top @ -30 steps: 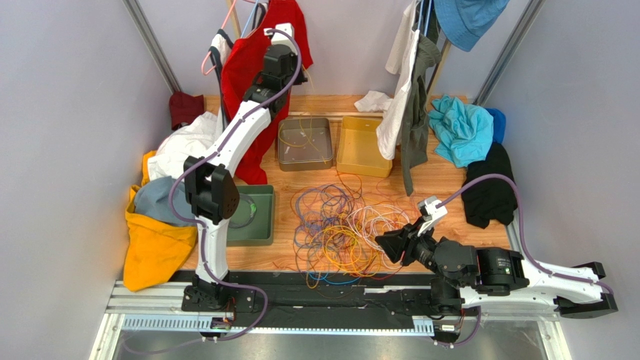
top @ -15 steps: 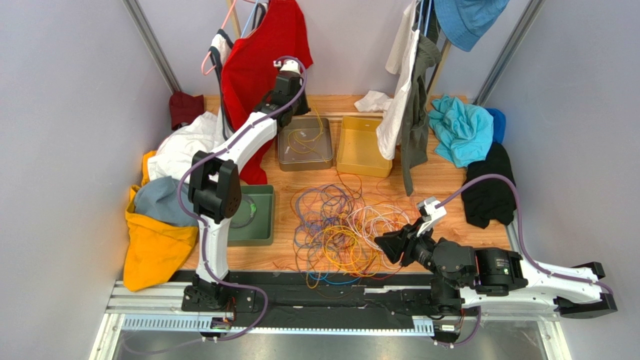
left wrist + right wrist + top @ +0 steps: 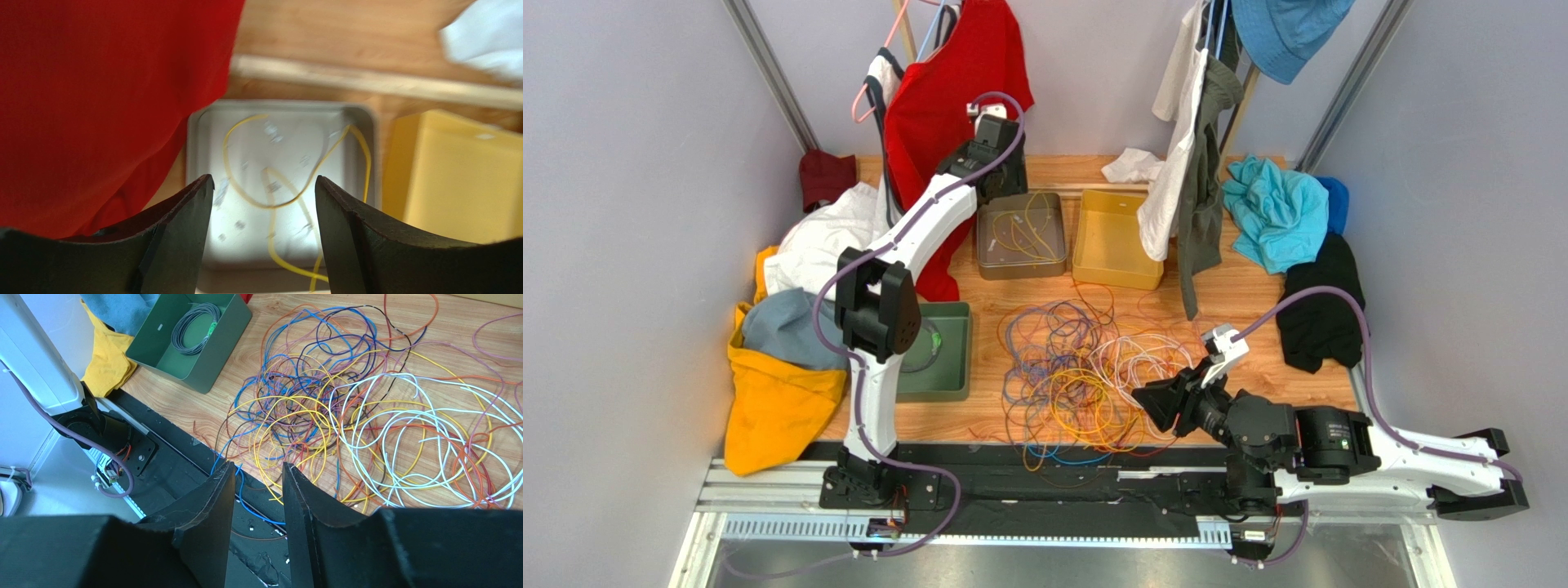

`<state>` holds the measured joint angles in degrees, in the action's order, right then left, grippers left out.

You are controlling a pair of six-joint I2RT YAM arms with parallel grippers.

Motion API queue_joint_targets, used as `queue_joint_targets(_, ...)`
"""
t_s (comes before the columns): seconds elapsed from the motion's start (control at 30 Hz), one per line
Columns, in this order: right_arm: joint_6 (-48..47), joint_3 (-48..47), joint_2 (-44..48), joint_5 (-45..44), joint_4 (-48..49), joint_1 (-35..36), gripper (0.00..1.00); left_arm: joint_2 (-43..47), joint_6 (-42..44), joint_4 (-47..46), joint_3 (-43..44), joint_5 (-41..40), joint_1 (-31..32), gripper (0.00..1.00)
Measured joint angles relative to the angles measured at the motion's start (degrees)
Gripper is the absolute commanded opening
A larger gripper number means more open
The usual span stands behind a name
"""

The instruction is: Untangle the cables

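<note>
Left pincer [image 3: 263,180] jaws stood apart; below it, a yellow cable [image 3: 226,153] lay looped lengthwise in the grey tray [image 3: 282,105]. Right pincer [image 3: 258,468], jaws apart and empty, faced the cable tangle [image 3: 319,410].

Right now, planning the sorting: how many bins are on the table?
3: grey bin at the back; yellow bin beside it; green bin left of the cables. Clothes may hide more.
</note>
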<state>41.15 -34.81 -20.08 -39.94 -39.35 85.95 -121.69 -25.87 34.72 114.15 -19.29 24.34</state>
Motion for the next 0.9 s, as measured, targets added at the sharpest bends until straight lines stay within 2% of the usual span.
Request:
queue_joint_targets(0.13, 0.9, 0.0, -0.2, 0.6, 0.0, 0.0, 0.37, 2.0, -1.1, 0.6, -4.2, 0.3, 0.1, 0.69)
queue_joint_targets(0.33, 2.1, 0.1, -0.2, 1.1, 0.0, 0.0, 0.37, 13.8, -1.6, -6.5, -18.1, 1.2, 3.5, 0.68)
queue_joint_targets(0.67, 2.3, 0.6, -1.5, 1.2, 1.4, 0.0, 0.37, 28.1, -2.2, -14.6, -25.0, -0.8, 6.1, 0.64)
queue_joint_targets(0.83, 2.3, 1.1, -4.7, 1.2, 3.0, 0.0, 0.37, 31.8, -2.6, -15.2, -31.4, -2.4, 11.3, 0.64)
queue_joint_targets(0.9, 2.0, 1.2, -5.7, 1.1, 3.8, 0.0, 0.37, 33.6, -3.5, -15.5, -36.1, -2.0, 13.6, 0.69)
